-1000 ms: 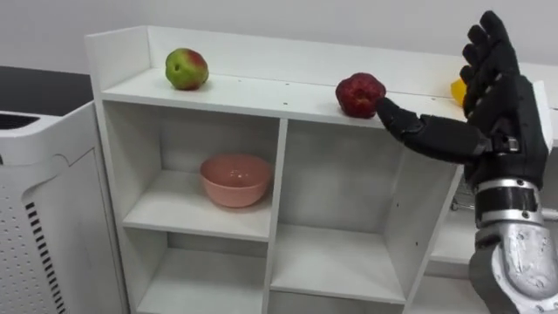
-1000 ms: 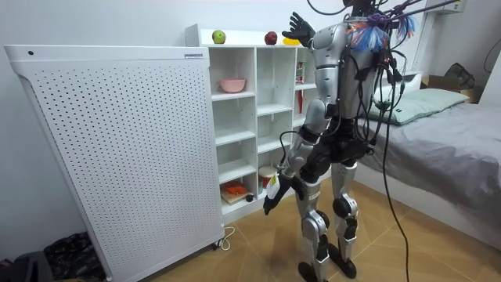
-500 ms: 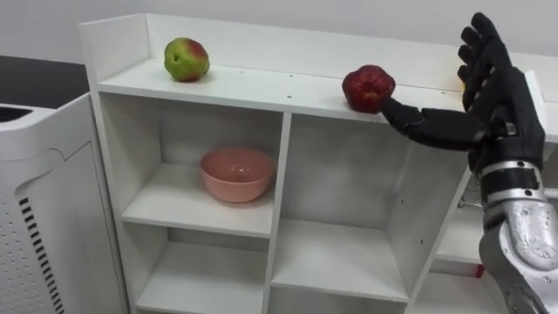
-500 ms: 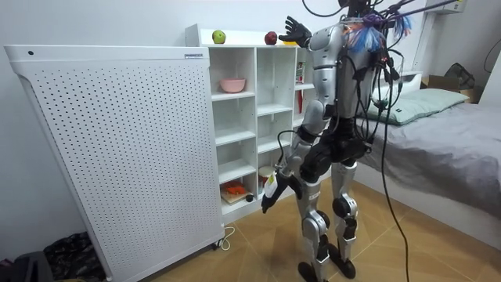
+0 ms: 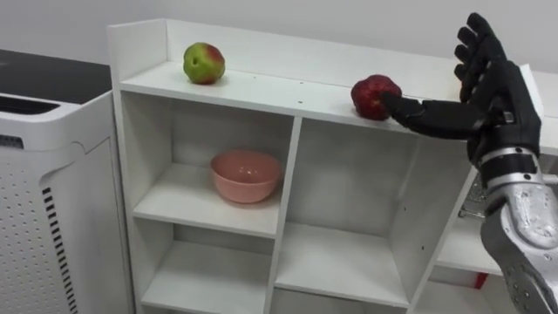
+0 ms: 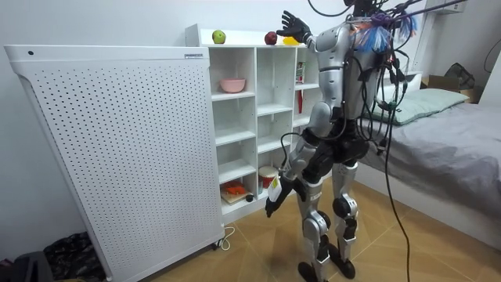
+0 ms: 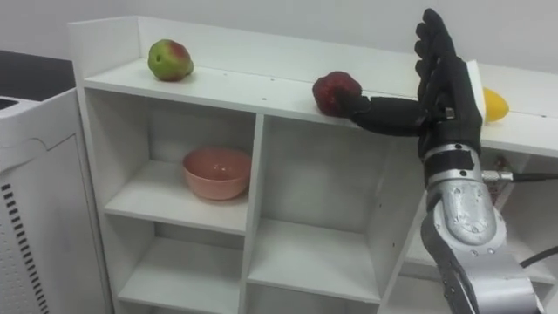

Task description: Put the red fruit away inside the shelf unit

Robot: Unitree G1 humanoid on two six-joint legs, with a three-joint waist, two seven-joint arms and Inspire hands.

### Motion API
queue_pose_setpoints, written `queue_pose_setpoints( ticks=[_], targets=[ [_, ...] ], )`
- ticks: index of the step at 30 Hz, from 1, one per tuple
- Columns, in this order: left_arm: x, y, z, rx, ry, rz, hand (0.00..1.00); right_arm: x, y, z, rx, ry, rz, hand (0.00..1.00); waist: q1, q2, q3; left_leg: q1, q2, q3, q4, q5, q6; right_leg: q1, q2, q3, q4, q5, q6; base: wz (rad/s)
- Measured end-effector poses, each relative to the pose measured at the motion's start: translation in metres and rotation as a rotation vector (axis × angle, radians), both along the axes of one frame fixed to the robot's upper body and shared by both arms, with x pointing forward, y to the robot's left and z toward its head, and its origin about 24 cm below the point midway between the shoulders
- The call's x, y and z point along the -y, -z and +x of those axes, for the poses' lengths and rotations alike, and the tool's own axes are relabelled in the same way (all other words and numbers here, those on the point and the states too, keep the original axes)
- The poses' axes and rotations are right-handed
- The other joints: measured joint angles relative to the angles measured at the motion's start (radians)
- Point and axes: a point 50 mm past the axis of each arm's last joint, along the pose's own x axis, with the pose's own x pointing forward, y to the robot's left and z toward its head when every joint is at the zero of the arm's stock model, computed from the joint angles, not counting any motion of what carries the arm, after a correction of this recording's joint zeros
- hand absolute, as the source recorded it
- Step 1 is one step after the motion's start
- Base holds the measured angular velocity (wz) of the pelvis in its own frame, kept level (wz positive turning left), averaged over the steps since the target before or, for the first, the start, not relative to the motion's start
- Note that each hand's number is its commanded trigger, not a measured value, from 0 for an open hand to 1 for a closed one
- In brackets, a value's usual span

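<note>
Right hand (image 5: 499, 94): released; raised at the right edge of the frame, level with the top board; held with straight fingers pointing up and the thumb stretched out toward the frame's left; resting the thumb tip against the right side of the red apple, not grasping it.
Left hand (image 6: 272, 205): hanging low beside the thigh, lower centre of the room view; open.
Red apple (image 5: 375, 96): on the top board of the shelf unit, upper right of centre; near the front edge.
Green apple (image 5: 204, 63): on the same top board, upper left; well apart from the red apple.
Yellow fruit (image 7: 493, 105): on the top board at the far right, partly hidden behind the right hand.
Shelf unit (image 5: 288, 92): white, open-fronted, divided into compartments; filling the middle of the frame.
Pink bowl (image 5: 246, 175): upright in the upper left compartment, directly under the top board.
White panel (image 6: 117, 149): perforated; standing against the shelf unit on the room view's left.
Bed (image 6: 446, 133): at the room view's right.
Stance: upright on both feet, between shelf unit and bed, with the right arm lifted to the top board.
</note>
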Motion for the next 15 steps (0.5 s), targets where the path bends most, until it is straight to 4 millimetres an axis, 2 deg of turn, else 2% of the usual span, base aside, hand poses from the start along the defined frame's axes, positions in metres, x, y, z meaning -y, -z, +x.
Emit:
queue_pose_setpoints(
  ticks=[5, 15],
  targets=[
    [-0.001, -0.0003, 0.0, 0.0, 0.001, 0.001, 0.0, -0.0053, 0.0013, 0.0008, -0.009, -0.038, -0.027, 0.0, 0.01, -0.006, 0.0027, 0.0, -0.001, -0.002, 0.001, 0.003, 0.0, 0.0, 0.0, 0.0, -0.001, 0.0, 0.0, 0.01],
    [-0.0042, 0.0, -0.0004, -0.007, -0.019, 0.004, 0.0, -0.0026, 0.0071, 0.0039, -0.042, -0.058, -0.021, 0.0, 0.022, -0.008, 0.0028, 0.0, -0.001, -0.005, 0.0, 0.003, 0.0, -0.001, -0.001, 0.0, -0.004, 0.0, 0.0, 0.0]
  ],
)
